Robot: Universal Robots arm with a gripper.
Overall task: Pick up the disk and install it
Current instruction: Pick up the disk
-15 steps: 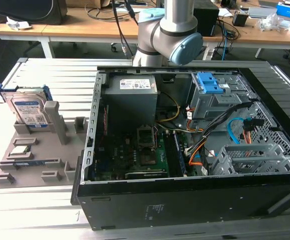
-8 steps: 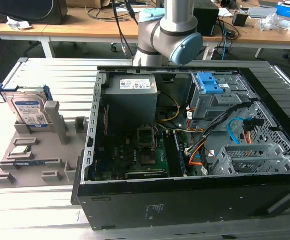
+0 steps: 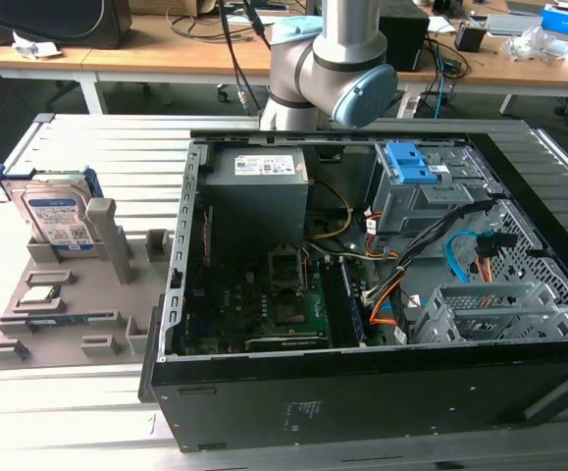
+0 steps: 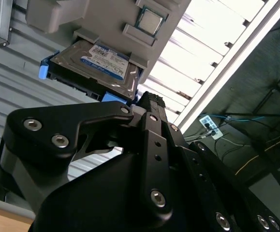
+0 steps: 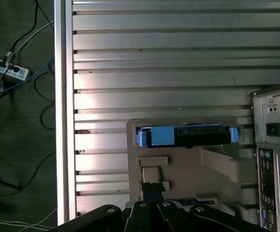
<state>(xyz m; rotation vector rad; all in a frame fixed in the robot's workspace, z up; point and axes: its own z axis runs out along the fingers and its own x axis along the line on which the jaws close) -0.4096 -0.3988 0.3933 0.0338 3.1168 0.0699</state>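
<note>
Gripper [image 5: 152,186] hovers short of the disk [image 5: 185,136]
Jaws together, empty; disk stands edge-up in the grey holder [image 5: 217,169] ahead, apparently leaving its blue frame free to grab.

Silver arm [image 3: 350,25], blue cap [image 3: 364,96], blk hand [image 5: 152,186]

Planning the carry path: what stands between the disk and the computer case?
In the exterior view: a grey upright post and a low grey block, between disk and computer case.
</note>
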